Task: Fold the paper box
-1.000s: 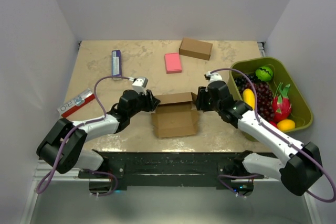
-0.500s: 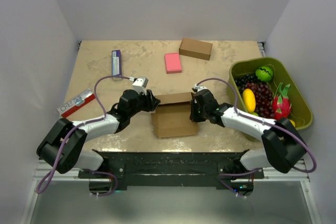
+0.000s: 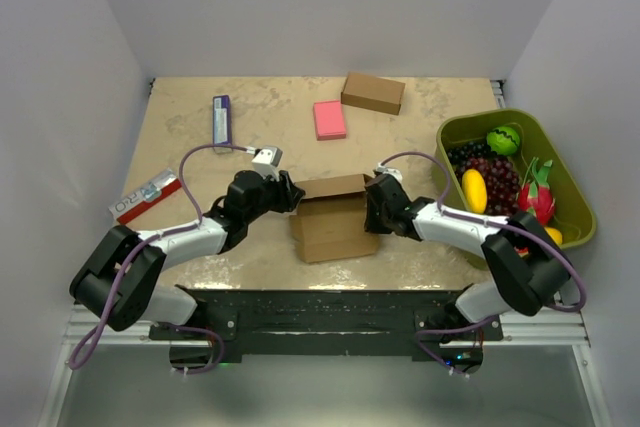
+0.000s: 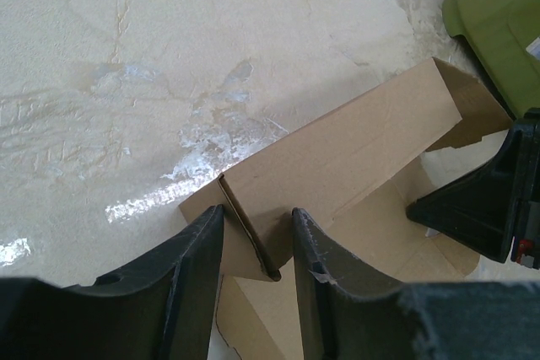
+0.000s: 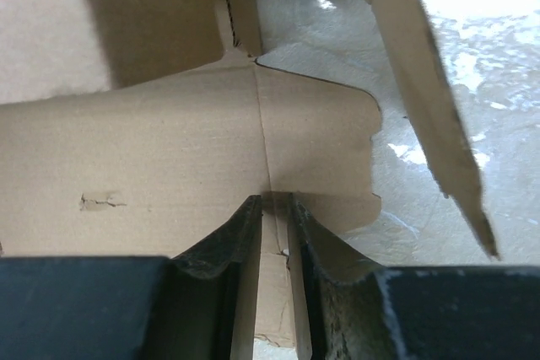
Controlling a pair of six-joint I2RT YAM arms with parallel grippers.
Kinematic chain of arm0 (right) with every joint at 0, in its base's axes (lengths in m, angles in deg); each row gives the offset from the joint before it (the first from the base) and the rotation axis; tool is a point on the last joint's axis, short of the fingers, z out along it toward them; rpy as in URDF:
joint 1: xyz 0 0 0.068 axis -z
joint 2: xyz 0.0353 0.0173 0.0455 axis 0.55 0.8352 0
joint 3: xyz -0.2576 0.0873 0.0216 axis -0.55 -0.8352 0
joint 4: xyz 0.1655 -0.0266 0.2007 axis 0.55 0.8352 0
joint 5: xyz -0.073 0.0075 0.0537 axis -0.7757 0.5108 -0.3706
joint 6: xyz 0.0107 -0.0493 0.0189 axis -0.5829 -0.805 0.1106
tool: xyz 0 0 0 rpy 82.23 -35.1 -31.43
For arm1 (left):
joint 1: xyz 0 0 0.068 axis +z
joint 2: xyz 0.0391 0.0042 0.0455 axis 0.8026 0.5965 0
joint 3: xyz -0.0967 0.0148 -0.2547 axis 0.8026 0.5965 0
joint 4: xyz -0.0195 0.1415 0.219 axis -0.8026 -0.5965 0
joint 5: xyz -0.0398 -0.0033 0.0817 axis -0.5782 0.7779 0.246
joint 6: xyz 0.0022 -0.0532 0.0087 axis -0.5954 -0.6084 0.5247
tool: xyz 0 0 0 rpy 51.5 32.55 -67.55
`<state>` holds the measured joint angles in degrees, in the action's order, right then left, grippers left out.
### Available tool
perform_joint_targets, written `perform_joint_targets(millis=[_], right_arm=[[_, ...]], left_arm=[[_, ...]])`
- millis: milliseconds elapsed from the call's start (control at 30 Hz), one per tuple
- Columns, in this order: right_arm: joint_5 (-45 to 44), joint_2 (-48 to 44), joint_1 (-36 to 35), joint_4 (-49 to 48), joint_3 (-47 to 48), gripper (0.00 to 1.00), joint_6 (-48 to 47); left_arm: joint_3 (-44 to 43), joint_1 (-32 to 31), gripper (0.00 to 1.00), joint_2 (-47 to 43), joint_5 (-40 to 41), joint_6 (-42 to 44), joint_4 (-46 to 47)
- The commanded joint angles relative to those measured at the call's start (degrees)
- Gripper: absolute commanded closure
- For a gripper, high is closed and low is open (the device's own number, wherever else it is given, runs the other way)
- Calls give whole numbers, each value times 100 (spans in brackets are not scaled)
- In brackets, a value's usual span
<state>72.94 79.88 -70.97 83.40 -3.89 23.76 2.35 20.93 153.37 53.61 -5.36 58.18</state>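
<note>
The paper box [image 3: 335,227], a light, thin, easily creased cardboard cut-out half erected at lower centre of the tabletop [image 3: 200,162], looks best held at its stiffer folds, where the left tool [image 4: 257,229] clamps a wall corner and the right tool [image 5: 276,208] is over a flap crease.

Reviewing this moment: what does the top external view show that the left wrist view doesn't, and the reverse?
Only the top external view shows the pink block, the ready-made brown box and the fruit in the bin. Only the left wrist view shows, close up, the left gripper straddling a creased corner of the paper box. Both views show the paper box, the green bin and the right gripper at the box's far side.
</note>
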Motion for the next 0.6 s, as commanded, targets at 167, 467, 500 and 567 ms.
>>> perform_joint_targets(millis=[167, 467, 500, 567], right_arm=[[-446, -775, 25, 715, 208, 72, -214], [-1236, -1268, 60, 1463, 833, 50, -539], [-1272, -1164, 78, 1463, 868, 50, -548], [-1307, -1031, 113, 1402, 894, 49, -592]], left_arm=[[-131, -34, 58, 54, 19, 237, -281], [-192, -34, 58, 54, 19, 246, -307], [-192, -25, 58, 54, 19, 254, -316], [-192, -25, 58, 54, 10, 254, -316]])
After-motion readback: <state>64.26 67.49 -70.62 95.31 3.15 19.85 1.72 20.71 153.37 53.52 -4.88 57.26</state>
